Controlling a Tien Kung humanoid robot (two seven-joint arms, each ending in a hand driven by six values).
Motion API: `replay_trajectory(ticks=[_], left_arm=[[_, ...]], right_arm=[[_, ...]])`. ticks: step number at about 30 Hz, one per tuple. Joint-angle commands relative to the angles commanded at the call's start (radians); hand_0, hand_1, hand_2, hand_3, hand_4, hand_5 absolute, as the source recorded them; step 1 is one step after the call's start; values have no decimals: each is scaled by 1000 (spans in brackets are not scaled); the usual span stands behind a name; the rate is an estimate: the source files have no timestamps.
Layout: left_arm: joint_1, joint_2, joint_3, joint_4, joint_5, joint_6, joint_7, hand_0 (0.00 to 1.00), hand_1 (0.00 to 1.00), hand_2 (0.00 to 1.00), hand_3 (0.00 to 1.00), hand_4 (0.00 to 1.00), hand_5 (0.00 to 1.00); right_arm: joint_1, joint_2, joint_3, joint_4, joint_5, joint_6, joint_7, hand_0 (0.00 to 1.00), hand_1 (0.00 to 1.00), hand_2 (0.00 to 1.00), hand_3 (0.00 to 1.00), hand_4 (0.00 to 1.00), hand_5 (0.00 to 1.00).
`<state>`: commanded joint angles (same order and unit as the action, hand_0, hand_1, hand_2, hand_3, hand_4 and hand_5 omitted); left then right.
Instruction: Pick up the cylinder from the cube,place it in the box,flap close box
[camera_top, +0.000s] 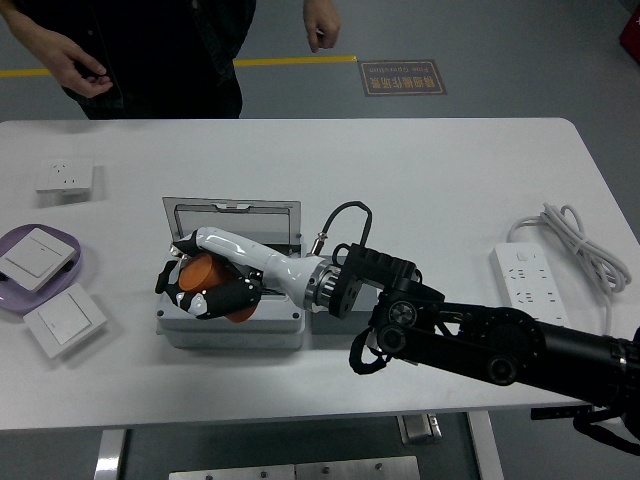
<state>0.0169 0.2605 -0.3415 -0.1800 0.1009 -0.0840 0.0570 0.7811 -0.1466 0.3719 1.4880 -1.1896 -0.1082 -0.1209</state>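
My right hand (200, 285) is shut on the orange cylinder (207, 283) and holds it tilted over the opening of the grey box (190, 335). The box's clear lid (232, 218) stands open at the back. The dark grey cube (325, 323) sits right of the box, mostly hidden behind my right forearm (330, 285). My left arm is out of view.
A person (160, 50) in dark clothes stands at the far side, hands hanging free. A purple tray (80, 262) with a white switch, another switch (65, 320) and a wall socket (65, 177) lie at the left. A white power strip (530, 285) with cable lies at the right.
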Motion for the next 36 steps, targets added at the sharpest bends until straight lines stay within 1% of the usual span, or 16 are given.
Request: replay_trajectory(ticks=[1, 4, 6, 7, 10, 12, 13, 18, 19, 24, 25, 30, 31, 36], left_arm=[[0, 0, 0, 0, 0, 0, 0, 675, 684, 671, 696, 699, 262], [1, 0, 2, 0, -2, 0, 1, 675, 684, 671, 696, 699, 262], [1, 1, 27, 0, -20, 0, -1, 675, 684, 671, 696, 699, 262], [0, 2, 39, -1, -26, 0, -2, 675, 684, 671, 696, 699, 263], [1, 2, 67, -2, -44, 1, -2, 675, 684, 671, 696, 699, 263], [2, 2, 82, -3, -55, 2, -1, 675, 684, 671, 696, 699, 263], [3, 1, 89, -3, -62, 2, -1, 675, 684, 672, 696, 700, 265], [2, 2, 94, -3, -64, 2, -1, 675, 684, 672, 696, 700, 265], [2, 2, 93, -3, -63, 2, -1, 675, 685, 672, 696, 700, 265], [1, 2, 87, -4, -56, 2, 0, 675, 685, 672, 696, 700, 265], [1, 2, 86, -4, -55, 1, 1, 675, 685, 671, 697, 699, 263], [-1, 3, 67, -4, -37, 0, 1, 675, 685, 671, 697, 699, 263], [-1, 3, 64, -4, -33, 0, 1, 675, 685, 670, 696, 697, 260], [-2, 3, 57, -4, -25, -1, 2, 675, 685, 670, 696, 697, 260]], right_arm=[[0, 0, 3, 0, -36, 2, -17, 309, 326, 338, 282, 2, 2], [0, 1, 8, 0, -121, -4, -33, 309, 326, 338, 282, 2, 2], [1, 2, 7, -5, -166, -4, -29, 309, 326, 338, 282, 2, 2], [1, 3, 6, -10, -183, -1, -25, 345, 402, 395, 340, 18, 2], [2, 6, 1, -33, -208, 7, -4, 345, 402, 395, 340, 18, 2], [2, 7, -5, -50, -206, 2, 9, 345, 402, 395, 340, 18, 2], [3, 9, -7, -59, -208, -1, 15, 646, 580, 555, 513, 196, 2], [3, 16, -8, -91, -265, -18, 17, 646, 580, 555, 513, 196, 2], [3, 18, -7, -96, -284, -19, 11, 766, 688, 676, 685, 374, 179], [5, 23, -4, -105, -383, -9, -35, 766, 688, 676, 685, 374, 179], [6, 24, -3, -105, -403, -5, -43, 866, 740, 722, 713, 604, 242], [7, 25, -2, -102, -464, 9, -67, 866, 740, 722, 713, 604, 242], [8, 25, -2, -102, -469, 11, -69, 892, 748, 728, 750, 698, 241], [10, 26, -4, -101, -482, 19, -77, 892, 748, 728, 750, 698, 241]])
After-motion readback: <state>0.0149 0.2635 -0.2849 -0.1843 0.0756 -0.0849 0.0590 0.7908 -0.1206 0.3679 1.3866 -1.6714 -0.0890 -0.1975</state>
